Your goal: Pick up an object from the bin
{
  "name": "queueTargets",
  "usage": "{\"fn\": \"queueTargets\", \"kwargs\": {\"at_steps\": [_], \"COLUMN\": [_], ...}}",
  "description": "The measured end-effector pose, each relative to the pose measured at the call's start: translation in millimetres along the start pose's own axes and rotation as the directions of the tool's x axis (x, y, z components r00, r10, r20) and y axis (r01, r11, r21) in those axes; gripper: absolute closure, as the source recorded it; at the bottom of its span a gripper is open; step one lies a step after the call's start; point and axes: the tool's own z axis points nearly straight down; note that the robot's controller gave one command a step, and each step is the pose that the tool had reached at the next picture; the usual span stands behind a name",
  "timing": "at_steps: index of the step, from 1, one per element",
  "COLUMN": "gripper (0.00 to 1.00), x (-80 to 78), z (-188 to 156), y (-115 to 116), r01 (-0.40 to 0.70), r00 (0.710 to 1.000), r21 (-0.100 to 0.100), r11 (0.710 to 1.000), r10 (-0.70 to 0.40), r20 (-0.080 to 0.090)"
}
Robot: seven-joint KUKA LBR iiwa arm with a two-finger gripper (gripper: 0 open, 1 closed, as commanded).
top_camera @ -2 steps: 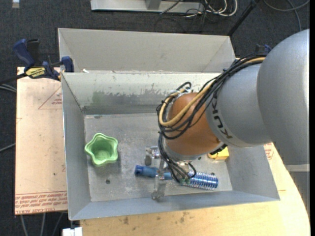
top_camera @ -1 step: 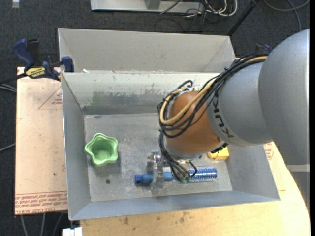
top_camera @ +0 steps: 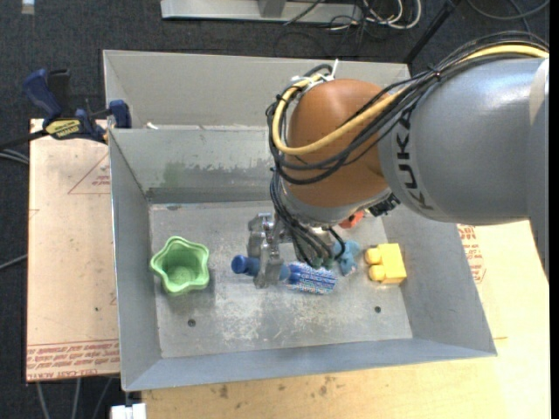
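When read from the near wall of the grey bin [top_camera: 262, 360] inward: first a strip of scuffed bare floor. Next back, noted 1 loose row of small things across the floor. At left of that row, upright and well apart from the rest: 1 green cup [top_camera: 181, 266] with a wavy, flower-like rim. At centre, lying flat: 1 blue round hairbrush with pale bristles, long axis roughly left to right. Just right of it and slightly farther back: 1 pale blue piece [top_camera: 349, 257], then 1 yellow block [top_camera: 386, 264] close beside. At left of the brush: its dark blue handle end. Found the gripper [top_camera: 266, 253] low at floor level, mid-floor, over the brush's handle, between its handle end and its bristled head; contact not resolvable. Cannot tell its opening, wide or narrow, nor whether anything held. Farther back, glimpsed 1 small red-orange bit [top_camera: 352, 220] under the wrist. Above that, orange wrist cover [top_camera: 336, 142] looped with yellow and black cables, and grey arm [top_camera: 472, 138] entering from the right, hiding the back right floor. Farthest: grey back wall [top_camera: 192, 160].
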Motion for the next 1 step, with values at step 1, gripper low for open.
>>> {"fn": "queueTargets", "kwargs": {"at_steps": [1], "gripper": [1.00], "x": [-14.5], "z": [-66.7], "y": [5.0], "r01": [-0.022], "r00": [1.000], "r21": [0.001], "r11": [1.000], "r10": [0.022], "r20": [0.000]}}
